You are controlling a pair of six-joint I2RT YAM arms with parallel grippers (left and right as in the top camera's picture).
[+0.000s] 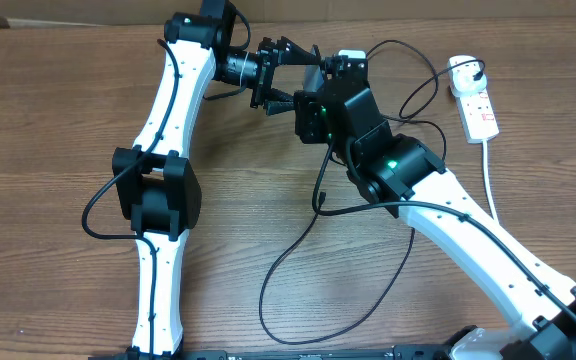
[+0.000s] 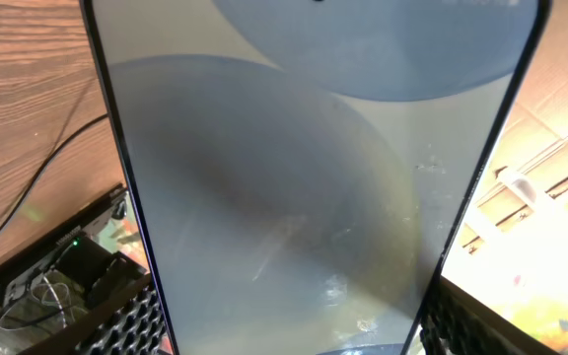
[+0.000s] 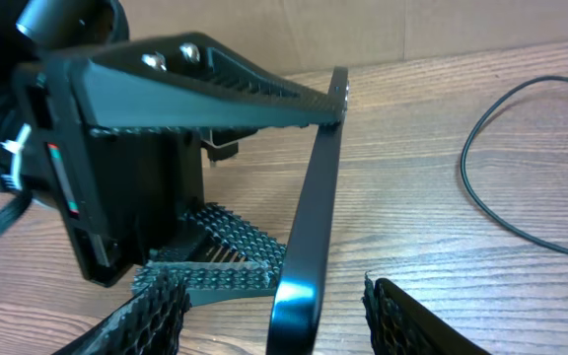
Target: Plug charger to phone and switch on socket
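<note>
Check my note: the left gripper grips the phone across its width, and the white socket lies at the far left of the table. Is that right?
Not quite. The left gripper does grip the phone across its width, but the white socket lies at the far right of the table, not the far left. The overhead view shows it.
</note>
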